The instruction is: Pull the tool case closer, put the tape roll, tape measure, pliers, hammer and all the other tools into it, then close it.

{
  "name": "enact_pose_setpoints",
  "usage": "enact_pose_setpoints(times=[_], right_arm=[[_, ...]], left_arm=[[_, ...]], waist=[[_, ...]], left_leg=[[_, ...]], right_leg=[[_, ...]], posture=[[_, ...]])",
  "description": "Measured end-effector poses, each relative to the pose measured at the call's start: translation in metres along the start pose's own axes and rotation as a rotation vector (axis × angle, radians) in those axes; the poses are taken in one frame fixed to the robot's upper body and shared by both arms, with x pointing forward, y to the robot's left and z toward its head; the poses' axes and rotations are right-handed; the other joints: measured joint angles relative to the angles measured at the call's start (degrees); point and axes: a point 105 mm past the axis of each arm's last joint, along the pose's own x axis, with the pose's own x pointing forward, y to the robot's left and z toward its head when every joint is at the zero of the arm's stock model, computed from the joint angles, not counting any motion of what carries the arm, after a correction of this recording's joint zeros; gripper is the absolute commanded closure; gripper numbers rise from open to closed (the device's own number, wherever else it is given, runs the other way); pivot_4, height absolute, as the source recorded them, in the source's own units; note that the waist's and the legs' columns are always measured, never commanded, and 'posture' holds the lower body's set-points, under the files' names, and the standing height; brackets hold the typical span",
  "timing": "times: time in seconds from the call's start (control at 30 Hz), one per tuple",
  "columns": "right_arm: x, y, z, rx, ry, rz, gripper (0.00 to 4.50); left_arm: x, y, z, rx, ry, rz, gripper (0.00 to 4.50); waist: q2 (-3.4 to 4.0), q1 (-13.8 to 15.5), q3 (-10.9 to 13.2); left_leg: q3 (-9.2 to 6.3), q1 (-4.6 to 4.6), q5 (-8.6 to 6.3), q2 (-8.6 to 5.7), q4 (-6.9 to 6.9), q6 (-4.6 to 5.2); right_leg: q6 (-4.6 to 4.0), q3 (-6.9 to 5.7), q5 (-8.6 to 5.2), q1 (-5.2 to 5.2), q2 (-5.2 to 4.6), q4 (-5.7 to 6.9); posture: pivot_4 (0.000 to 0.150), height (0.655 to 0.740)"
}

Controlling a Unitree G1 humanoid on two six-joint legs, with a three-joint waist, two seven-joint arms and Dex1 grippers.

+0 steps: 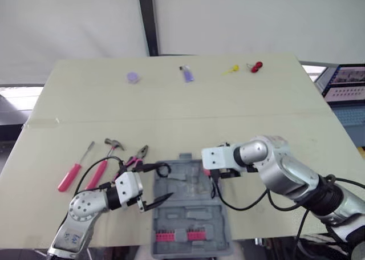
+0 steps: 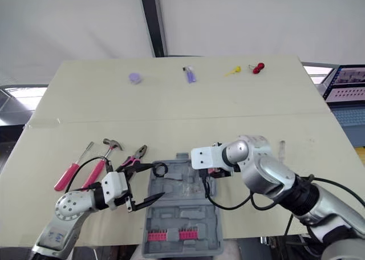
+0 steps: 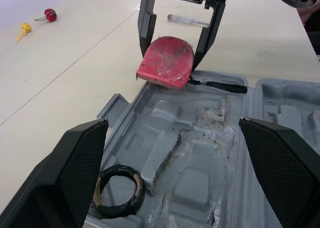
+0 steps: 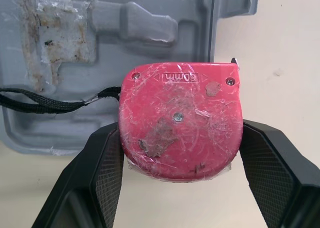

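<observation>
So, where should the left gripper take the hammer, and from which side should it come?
Take the hammer by the middle of its pink handle, coming from above, jaws across it. It lies flat, head pointing away, with the screwdriver and pliers close on either side, so a sideways approach looks crowded.

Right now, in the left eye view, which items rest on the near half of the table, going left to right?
Screwdriver → hammer → pliers → tool case.

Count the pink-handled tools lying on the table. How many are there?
3, all left of the tool case: the screwdriver farthest left, the hammer next to it, and the pliers closest to the case. None looks hidden.
</observation>
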Motion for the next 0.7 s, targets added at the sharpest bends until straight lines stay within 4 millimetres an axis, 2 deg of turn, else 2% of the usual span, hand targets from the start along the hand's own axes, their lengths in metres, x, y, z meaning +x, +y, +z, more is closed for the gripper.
enact_pose_setpoints(times=[0.7], right_arm=[[0.0098, 0.0066, 0.0046, -0.033, -0.019, 0.028, 1.57]], left_arm=[[0.0033, -0.0003, 0.0019, 0.005, -0.010, -0.009, 0.00]], waist=[[0.00, -0.11, 0.00]], left_leg=[[0.00, 0.01, 0.00, 0.00, -0.05, 0.00]], right_leg=[[0.00, 0.00, 0.00, 0.00, 0.00, -0.02]], posture=[[0.150, 0.7400]])
